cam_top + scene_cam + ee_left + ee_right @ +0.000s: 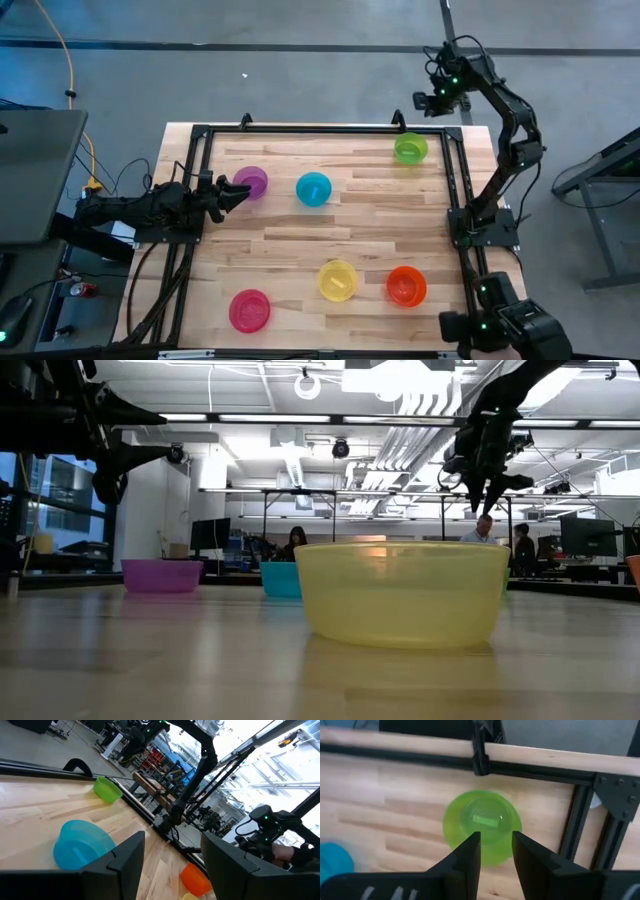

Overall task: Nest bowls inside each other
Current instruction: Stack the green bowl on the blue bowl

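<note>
**Six bowls spread apart on a framed wooden table**

Wooden table [300,235] planks carry a black metal frame [325,130] along the far edge and both sides, so the bowls sit inside a fenced rectangle with wide bare wood between them. Beyond the far edge, the low view shows an office with people seated at desks.

At the left rail, the left gripper [238,190] has its fingers spread, pointing level across the table, well above the purple bowl's rim; nothing is between the fingers. The blue bowl [313,188] stands near the purple one, apart from it.

Near the far right corner, the right gripper [495,852] hangs above the green bowl [410,148], its fingers parted a little and holding nothing. That bowl sits close to the far frame bar and the right rail.

Toward the near edge, the pink-red bowl [249,310], yellow bowl [338,280] and orange bowl [406,285] stand separately; yellow and orange are near each other, not touching.
</note>
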`<action>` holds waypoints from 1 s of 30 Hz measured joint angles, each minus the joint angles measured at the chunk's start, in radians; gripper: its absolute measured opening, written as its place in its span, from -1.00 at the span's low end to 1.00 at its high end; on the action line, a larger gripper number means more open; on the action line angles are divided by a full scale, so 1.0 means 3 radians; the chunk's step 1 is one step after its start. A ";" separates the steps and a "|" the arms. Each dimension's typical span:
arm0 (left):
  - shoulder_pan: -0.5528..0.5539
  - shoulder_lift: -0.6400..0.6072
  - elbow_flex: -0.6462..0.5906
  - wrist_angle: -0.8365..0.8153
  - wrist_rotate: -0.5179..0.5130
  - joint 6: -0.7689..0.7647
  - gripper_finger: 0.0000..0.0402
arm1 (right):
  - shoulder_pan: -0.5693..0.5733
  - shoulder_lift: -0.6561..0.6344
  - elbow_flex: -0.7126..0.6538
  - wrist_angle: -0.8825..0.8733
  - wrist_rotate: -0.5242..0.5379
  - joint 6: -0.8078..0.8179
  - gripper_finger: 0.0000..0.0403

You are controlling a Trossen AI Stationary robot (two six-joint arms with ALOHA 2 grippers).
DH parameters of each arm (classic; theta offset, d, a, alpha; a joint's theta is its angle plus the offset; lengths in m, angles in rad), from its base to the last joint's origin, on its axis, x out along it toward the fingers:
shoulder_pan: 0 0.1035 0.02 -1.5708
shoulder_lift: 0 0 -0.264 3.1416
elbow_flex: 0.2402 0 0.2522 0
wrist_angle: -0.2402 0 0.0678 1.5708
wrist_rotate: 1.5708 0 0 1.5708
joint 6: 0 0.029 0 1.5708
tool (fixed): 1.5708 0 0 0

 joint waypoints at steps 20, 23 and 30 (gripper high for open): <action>0.0000 0.0001 -0.0001 -0.0064 0.0001 0.0001 -0.08 | 0.0217 0.0037 -0.0155 0.0161 0.0767 0.0247 -0.50; 0.0000 0.0001 -0.0001 -0.0064 0.0001 0.0000 -0.08 | 0.0269 0.0084 -0.0155 0.0082 0.0868 0.0174 -0.50; 0.0000 0.0001 -0.0001 -0.0060 0.0001 0.0000 -0.08 | 0.0399 0.0297 -0.0090 -0.0218 0.1180 0.0041 -0.50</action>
